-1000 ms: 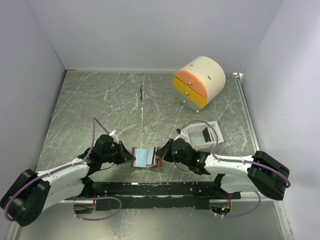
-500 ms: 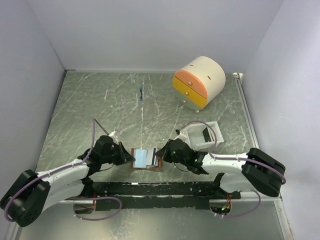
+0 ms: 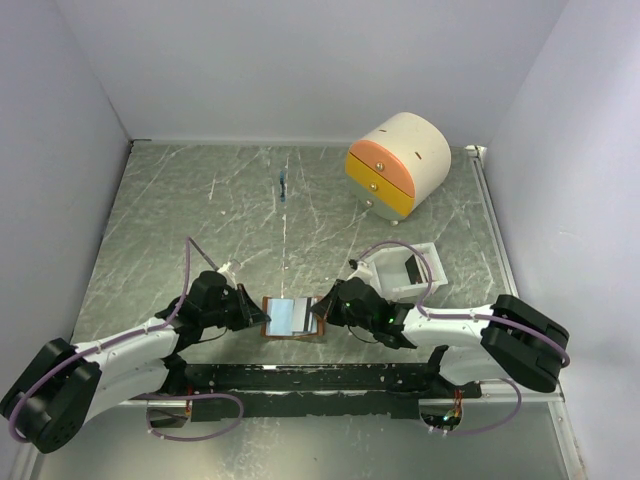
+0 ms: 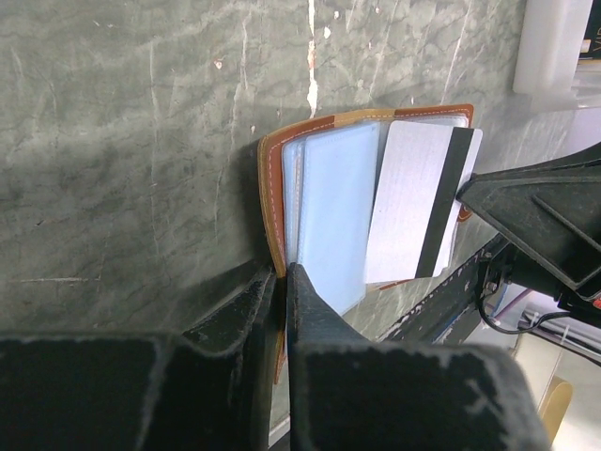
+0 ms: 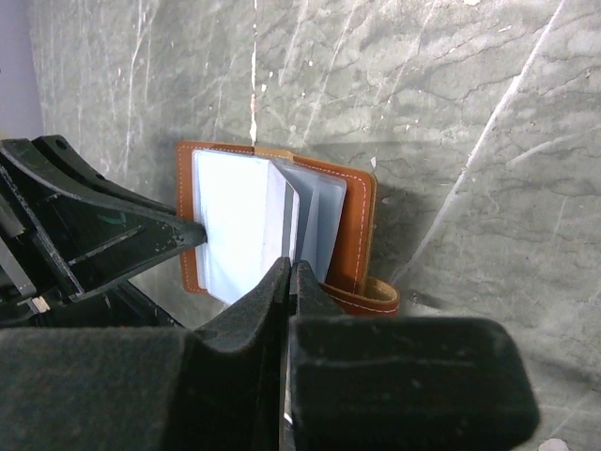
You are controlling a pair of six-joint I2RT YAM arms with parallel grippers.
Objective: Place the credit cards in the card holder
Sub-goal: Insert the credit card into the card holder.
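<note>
The card holder is a brown leather wallet lying open on the table between my two grippers, its pale blue pockets fanned upward. My left gripper is shut on the holder's brown left edge; from above, this left gripper meets the holder's left side. My right gripper is shut on a grey credit card with a dark stripe. That card stands on edge among the pocket leaves of the holder. In the top view the right gripper is at the holder's right side.
A white tray with a dark card inside stands just behind my right arm. A cream-and-orange drawer box sits at the back right. A small blue object lies far back. Walls close in the table on three sides.
My right arm has come down slightly, lowering the card over the open holder. The left gripper has stayed on the holder's edge.
</note>
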